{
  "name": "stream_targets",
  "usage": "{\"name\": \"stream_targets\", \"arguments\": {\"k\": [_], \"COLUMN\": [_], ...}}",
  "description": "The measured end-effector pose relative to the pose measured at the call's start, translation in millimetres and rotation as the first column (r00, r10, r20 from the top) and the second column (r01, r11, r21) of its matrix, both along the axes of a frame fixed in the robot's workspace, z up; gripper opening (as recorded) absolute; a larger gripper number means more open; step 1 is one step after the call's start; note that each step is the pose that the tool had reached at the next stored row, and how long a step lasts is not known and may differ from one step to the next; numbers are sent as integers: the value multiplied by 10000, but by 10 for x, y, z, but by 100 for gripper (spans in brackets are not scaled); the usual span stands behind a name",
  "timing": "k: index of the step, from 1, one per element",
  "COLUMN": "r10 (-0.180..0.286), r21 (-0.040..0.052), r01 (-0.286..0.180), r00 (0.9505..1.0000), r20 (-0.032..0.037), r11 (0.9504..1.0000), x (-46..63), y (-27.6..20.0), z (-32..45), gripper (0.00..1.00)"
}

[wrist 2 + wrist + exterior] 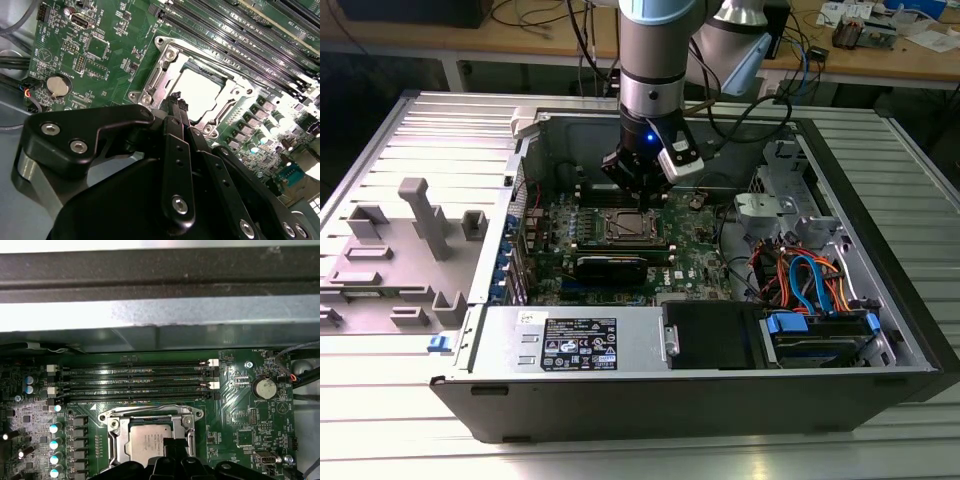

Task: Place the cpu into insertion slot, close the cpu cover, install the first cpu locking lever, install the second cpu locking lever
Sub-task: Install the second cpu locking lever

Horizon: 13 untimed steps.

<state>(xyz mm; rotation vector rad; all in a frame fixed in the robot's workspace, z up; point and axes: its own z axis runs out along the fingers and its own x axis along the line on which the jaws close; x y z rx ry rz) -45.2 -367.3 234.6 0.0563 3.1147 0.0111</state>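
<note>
The cpu (199, 93), a small flat square chip with a pale silvery-grey metal top, lies seated in the socket on the green motherboard (90, 55); in the first wrist view it shows as a grey square (145, 437) inside the socket. The cpu cover (165, 67), a thin silvery metal frame plate with a large central window, lies flat around the chip, so that the chip's top shows through the window; in the first wrist view its frame (116, 437) borders the chip on the visible sides.

The black gripper (179, 106) hovers just above one edge of the socket, its two slim fingertips pressed together with no gap and nothing between them. In the exterior view the gripper (638, 187) hangs from the grey arm over the socket inside the open dark computer case (880, 260).

Beside the socket run long black memory slots (137, 382), and a round silver coin battery (264, 387) sits on the board well apart from the chip.
</note>
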Motion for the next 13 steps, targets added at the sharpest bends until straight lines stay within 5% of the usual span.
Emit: {"name": "stream_targets", "arguments": {"k": [13], "r10": [0], "r21": [0], "r01": [0], "r00": [10000], "r20": [-1], "r11": [10000], "x": [0], "y": [-9], "z": [16], "gripper": [11]}}
